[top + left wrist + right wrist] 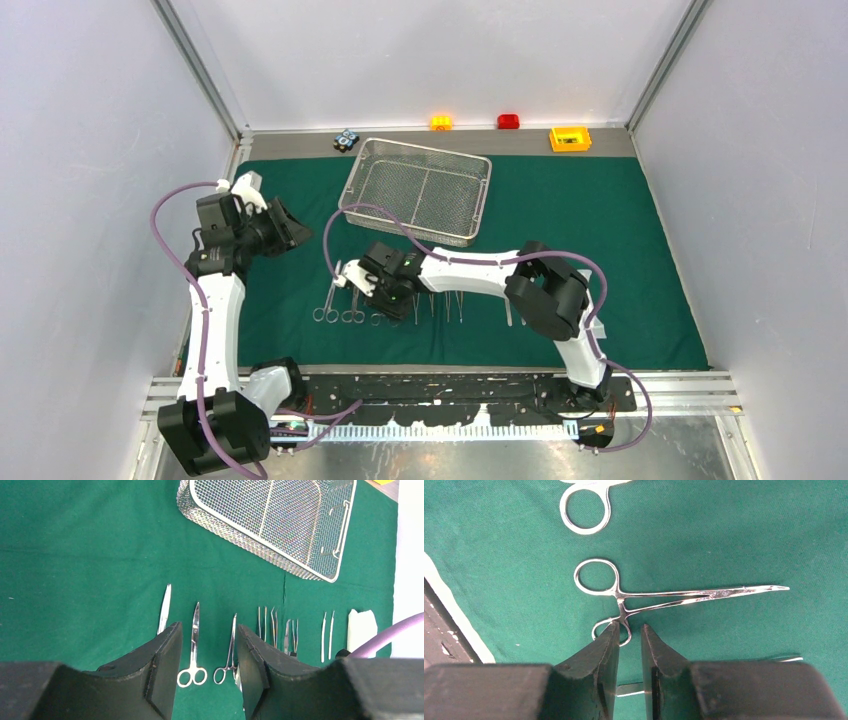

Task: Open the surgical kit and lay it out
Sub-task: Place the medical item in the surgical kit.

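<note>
Dark green drape [600, 250] lay spread flat over the table, and the wire-mesh tray [400, 190] sat on its far part, turned at a slight angle. Nearer the arms, the instruments lay in a row on the cloth, side by side and apart from each other. In the left wrist view the row ran from a slim straight piece [164, 607], past ring-handled forceps [194, 640] and several tweezers [327, 635], to the flat white pouch [361, 630] at the end. The rings pointed toward the near edge. The right gripper [352, 280] was low over the left end of that row. In its own view the right gripper [630, 627] had its fingertips at the lower finger ring of one forceps [674, 596], which lay flat with its tips pointing away to the right. The jaws were narrow, but a clear gap showed between them, wider than the ring wire, so they were parted rather than clamped. Could not tell whether a finger touched the ring. A second ring handle [584, 512] lay just beyond. The left gripper [300, 228] hung over the left part of the drape, well apart from the row. In its own view the left gripper [207, 630] had its jaws spread with nothing between them. Along the far edge, off the cloth, sat an orange block [441, 122], a red block [508, 121] and a yellow box [570, 138].
</note>
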Tool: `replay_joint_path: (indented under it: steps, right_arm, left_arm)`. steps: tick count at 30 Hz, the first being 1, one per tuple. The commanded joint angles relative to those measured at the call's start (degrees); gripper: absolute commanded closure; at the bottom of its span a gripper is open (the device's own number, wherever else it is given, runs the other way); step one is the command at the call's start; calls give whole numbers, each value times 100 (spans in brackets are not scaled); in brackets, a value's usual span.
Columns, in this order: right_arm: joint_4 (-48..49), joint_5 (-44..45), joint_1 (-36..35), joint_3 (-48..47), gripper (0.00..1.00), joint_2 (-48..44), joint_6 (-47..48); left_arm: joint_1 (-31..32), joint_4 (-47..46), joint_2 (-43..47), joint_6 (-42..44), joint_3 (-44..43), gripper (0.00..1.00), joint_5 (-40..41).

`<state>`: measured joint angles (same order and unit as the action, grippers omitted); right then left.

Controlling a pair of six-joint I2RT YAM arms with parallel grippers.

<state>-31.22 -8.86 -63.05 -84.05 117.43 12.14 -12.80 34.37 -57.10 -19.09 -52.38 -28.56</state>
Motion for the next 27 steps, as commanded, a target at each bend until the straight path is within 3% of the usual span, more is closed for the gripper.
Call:
replay_joint_path:
  steps: [1, 15, 27]
  right_arm:
    - [143, 132, -33, -208, 73, 53, 96]
    - [121, 147, -37, -256, 83, 109, 316]
    - [73, 121, -46, -375, 86, 184, 397]
  left_arm:
    - [-50, -123, 111, 20, -31, 54, -114]
    - [-66, -115, 122, 11, -18, 54, -128]
    - [-84, -110, 136, 2, -1, 54, -136]
